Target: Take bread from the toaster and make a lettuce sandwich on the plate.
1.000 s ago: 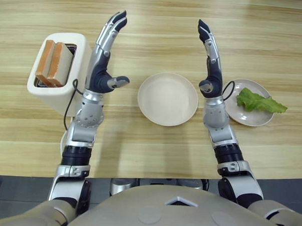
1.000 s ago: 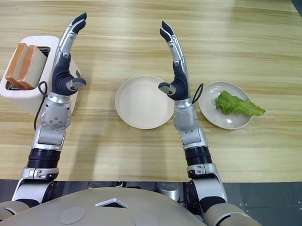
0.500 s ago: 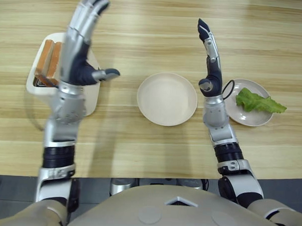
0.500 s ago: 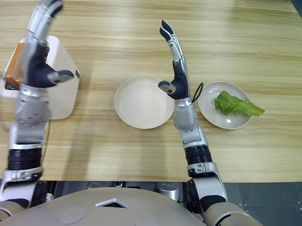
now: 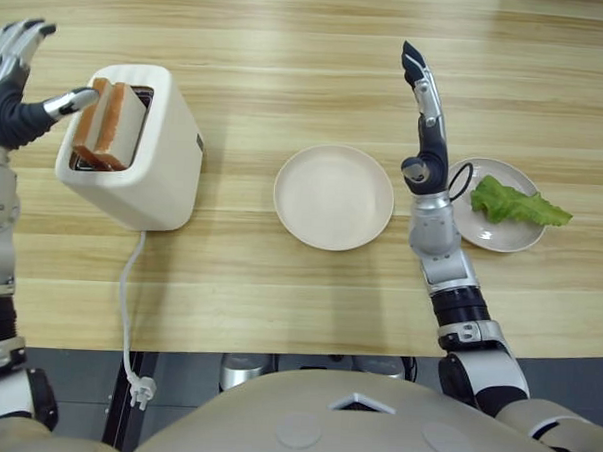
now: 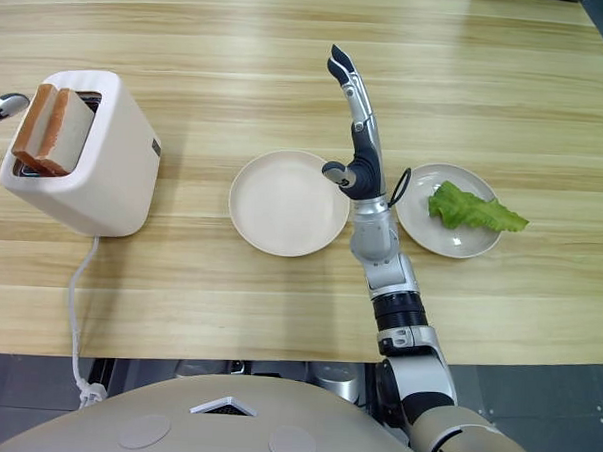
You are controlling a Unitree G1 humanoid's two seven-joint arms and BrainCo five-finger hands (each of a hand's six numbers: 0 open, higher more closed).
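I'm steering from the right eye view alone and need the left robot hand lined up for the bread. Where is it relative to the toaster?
Observer: The left robot hand is beside the toaster, on the robot's left of it, near its slotted top.
Operator: Open or curled?
Observer: Open, with uncurled fingers, holding nothing.
Operator: How close is it to the bread?
Observer: Its thumb points at the two bread slices. The tip is right by the nearest one, but I cannot tell whether it touches.
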